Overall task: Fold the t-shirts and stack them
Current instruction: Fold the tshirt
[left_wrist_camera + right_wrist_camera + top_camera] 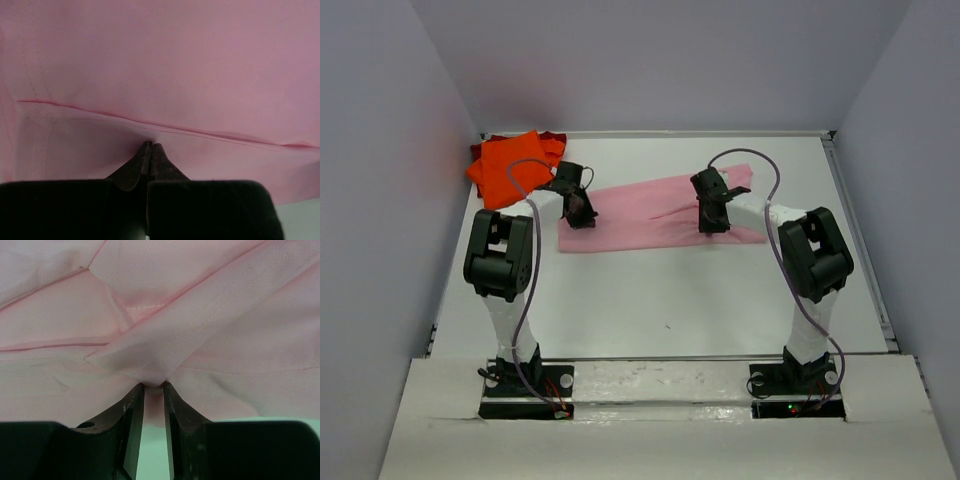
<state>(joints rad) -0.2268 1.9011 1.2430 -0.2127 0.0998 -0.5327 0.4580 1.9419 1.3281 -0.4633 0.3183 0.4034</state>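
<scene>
Looking in from the 6 o'clock edge of the top view, there's a stretch of bare white surface point(670, 300) first. Past that, the light pink shirt point(650, 215) lies as a long, rumpled strip across the middle, running roughly 9 to 3 o'clock.

The left fingers point(137, 167) are down at its 9 o'clock end. In the left wrist view they're pressed tight together, with a little pucker of pink cloth nipped right at the tips, just below a long fold line.

The right fingers point(131, 405) are toward the 3 o'clock end. They sit a narrow gap apart with a bunched fold of the same shirt clamped between them, and a stitched hem shows just above.

Farther back, around 10 o'clock in the far corner, the bright orange shirt point(510, 168) lies folded in a flat, squarish packet near the pink one's end. The dark red shirt point(556, 137) peeks out from under it on the 12 o'clock side.
</scene>
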